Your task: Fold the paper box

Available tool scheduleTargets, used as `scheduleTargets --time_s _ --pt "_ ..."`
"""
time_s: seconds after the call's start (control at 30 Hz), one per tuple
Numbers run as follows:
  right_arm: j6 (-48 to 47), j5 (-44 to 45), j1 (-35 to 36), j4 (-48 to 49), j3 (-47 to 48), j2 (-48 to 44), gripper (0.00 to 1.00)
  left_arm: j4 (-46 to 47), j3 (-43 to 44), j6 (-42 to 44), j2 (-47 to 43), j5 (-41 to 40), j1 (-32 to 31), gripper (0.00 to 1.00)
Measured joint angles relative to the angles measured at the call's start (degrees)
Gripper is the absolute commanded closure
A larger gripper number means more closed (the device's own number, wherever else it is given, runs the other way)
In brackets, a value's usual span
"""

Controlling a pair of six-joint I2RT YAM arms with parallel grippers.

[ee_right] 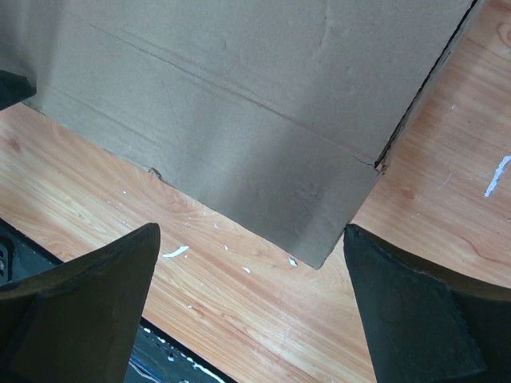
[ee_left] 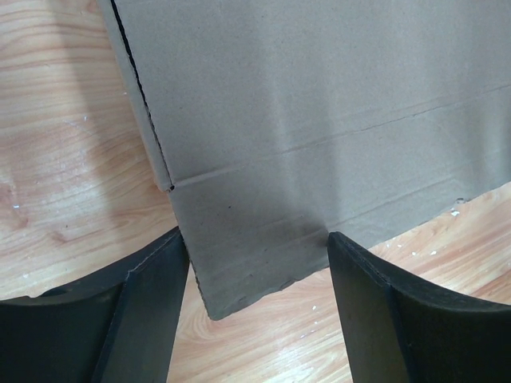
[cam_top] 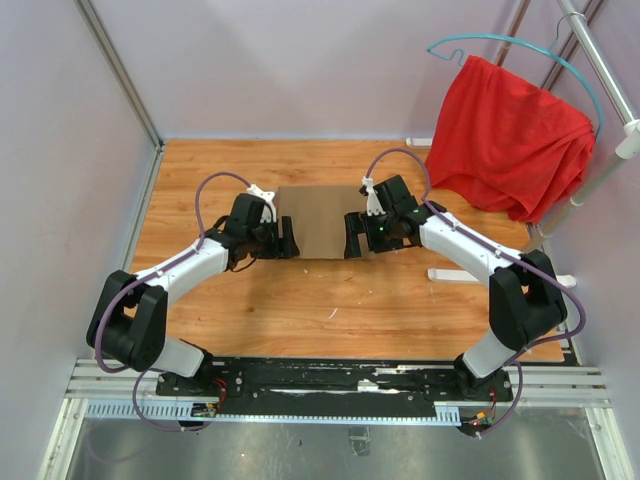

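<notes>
1. The surface (cam_top: pixel 330 300) is a wood-grain board enclosed by pale walls. A black rail carrying both arm bases runs along its near edge.
2. At the far right, a red cloth (cam_top: pixel 510 135) hangs from a teal hanger (cam_top: pixel 500 42) on a metal rack pole (cam_top: pixel 600 70), well apart from the work area.
3. The paper box (cam_top: pixel 318 222), a plain brown cardboard sheet, lies flat on the surface. It sits at the centre, toward the far half, directly between the two claws.
4. The left claw (cam_top: pixel 280 243) is positioned at the box's left edge, at the near corner. Its jaws stand apart and are not clamped on the cardboard.
5. In the left wrist view, the near corner of the box lies between the two black fingers (ee_left: pixel 152 311). The left-hand finger is just beside the corner's edge; whether it touches cannot be told.
6. The same view shows crease lines crossing the sheet and a dark cut that separates a narrow side flap along the edge.
7. The right claw (cam_top: pixel 358 238) is positioned at the box's right edge, at the near corner. Its jaws are spread wide.
8. In the right wrist view, the box corner reaches into the gap between the fingers (ee_right: pixel 415 311), its edge right at the right-hand finger's tip. A cut runs up from that corner, and creases run parallel to the near edge.
9. Small white flecks (ee_right: pixel 176 252) lie on the surface near that corner.
</notes>
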Motion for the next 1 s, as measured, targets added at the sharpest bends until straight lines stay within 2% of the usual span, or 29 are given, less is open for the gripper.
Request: scheduleTargets --time_s 0.6,1.0 --pt "-0.02 -0.24 0.00 1.73 -0.48 1.16 0.03 -6.36 2.89 0.61 0.61 -4.35 -1.16 0.30" --pt "0.15 -4.02 0.00 1.68 -0.50 1.09 0.03 -9.70 3.69 1.22 0.66 -6.23 -1.36 0.32"
